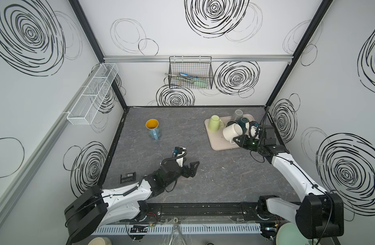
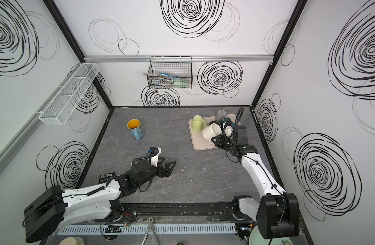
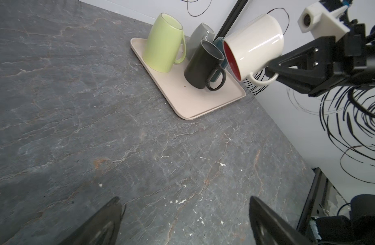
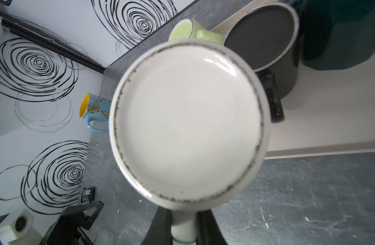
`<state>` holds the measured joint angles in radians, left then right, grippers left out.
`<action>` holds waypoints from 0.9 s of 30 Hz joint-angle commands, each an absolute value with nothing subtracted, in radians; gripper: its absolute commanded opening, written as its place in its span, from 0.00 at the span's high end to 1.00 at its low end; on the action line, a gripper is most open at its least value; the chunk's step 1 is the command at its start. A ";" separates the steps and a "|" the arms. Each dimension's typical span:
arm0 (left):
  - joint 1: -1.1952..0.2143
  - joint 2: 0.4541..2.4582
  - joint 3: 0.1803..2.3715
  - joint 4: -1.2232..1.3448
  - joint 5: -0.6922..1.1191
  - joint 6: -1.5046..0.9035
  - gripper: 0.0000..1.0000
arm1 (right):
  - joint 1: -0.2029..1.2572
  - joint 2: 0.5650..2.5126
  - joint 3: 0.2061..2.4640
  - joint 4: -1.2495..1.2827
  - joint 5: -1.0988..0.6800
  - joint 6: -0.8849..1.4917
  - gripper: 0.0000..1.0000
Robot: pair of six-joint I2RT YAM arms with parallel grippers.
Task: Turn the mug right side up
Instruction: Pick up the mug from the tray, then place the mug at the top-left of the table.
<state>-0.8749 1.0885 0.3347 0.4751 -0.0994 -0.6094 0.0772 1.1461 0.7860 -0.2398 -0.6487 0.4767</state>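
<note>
A white mug [image 1: 233,131] [image 2: 212,131] with a red inside hangs tilted on its side above the beige tray [image 1: 218,142]. My right gripper [image 1: 235,140] [image 4: 183,229] is shut on the mug's handle. In the right wrist view the mug's base [image 4: 188,125] fills the middle. In the left wrist view the white mug [image 3: 254,44] has its mouth turned toward the table's middle and slightly down. My left gripper [image 1: 189,165] [image 3: 186,212] is open and holds nothing, low over the table's front middle, far from the mug.
On the tray stand a green mug [image 1: 215,123], a black mug [image 3: 203,65], a teal mug [image 1: 242,122] and a grey mug [image 1: 237,114], upside down. A blue butterfly mug [image 1: 153,129] stands upright at back left. A black packet [image 1: 128,177] lies at front left.
</note>
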 commanded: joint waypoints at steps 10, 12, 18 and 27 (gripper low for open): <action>-0.893 1.185 0.504 0.504 0.019 -0.677 0.03 | 0.098 0.994 0.708 0.004 -0.758 0.562 1.00; -0.899 1.184 0.531 0.478 0.012 -0.668 0.03 | 0.102 0.967 0.692 0.023 -0.760 0.579 1.00; -0.902 1.187 0.577 0.448 0.020 -0.681 0.03 | 0.123 0.906 0.652 0.085 -0.764 0.627 1.00; -0.908 1.185 0.616 0.417 0.060 -0.735 0.02 | 0.151 0.868 0.601 0.187 -0.793 0.680 1.00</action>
